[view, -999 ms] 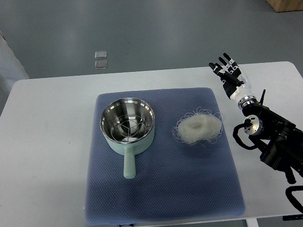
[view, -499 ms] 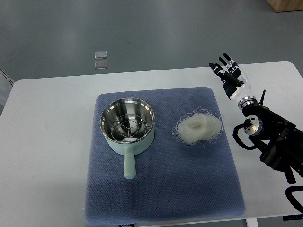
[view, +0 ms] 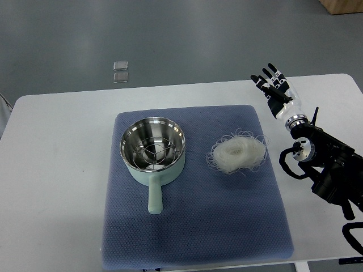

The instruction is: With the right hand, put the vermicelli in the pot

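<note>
**Right hand spread above the mat's upper-right corner, vermicelli untouched**

The right hand (view: pixel 276 90) sits in the upper right of the frame, fingers spread and holding nothing, its fingertips aimed toward the upper left. Its black forearm runs down and to the right, leaving at the right edge.

Below and left of the hand, apart from it, the vermicelli (view: pixel 237 153) lies on the right half of the blue mat (view: pixel 198 226) — a loose, pale nest, slightly wider than tall, so its long axis runs roughly left to right.

Further left, well apart from the nest, the pot (view: pixel 153 150) stands upright on the mat's left half. It has a pale green body and a steel interior with a wire rack inside; its handle points straight down the frame.

The mat rests on a white table (view: pixel 57 170). Beyond the table's top edge, 2 small clear squares (view: pixel 120 71) lie on the grey floor.
</note>
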